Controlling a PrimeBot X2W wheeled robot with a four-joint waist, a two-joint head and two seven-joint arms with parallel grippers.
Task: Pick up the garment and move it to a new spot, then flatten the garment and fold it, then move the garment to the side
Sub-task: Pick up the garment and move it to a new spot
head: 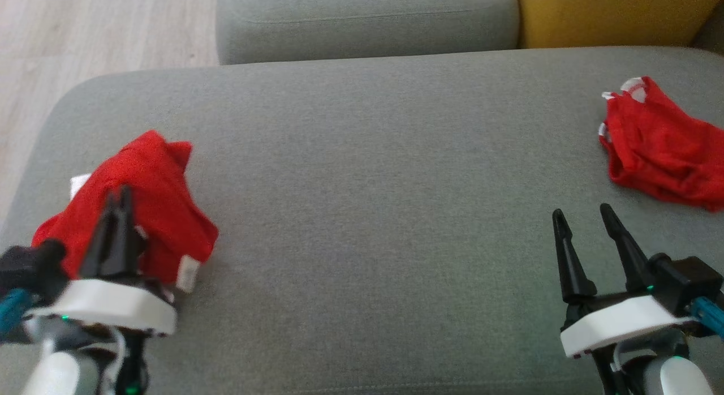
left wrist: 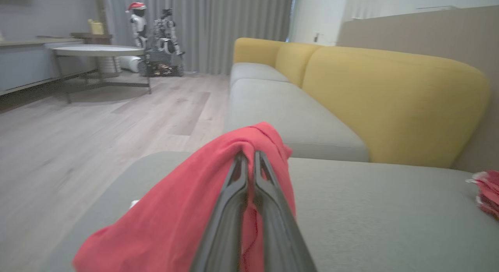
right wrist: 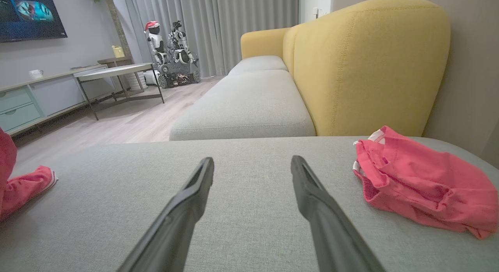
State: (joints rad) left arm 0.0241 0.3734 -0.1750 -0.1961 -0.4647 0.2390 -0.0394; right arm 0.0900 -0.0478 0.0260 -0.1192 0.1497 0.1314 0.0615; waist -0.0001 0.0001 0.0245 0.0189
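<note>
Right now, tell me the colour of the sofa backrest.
The backrest is mustard yellow, clearest in the right wrist view.

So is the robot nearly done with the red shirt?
No. Done: the left jaws are shut on the garment. In hand: it's held bunched up over the sofa cushion. Left: laying it flat, folding, moving it aside. The right jaws are open and empty.

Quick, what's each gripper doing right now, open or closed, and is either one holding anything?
Left gripper: closed, its fingers pinching the garment.
Right gripper: open, holding nothing.
</note>
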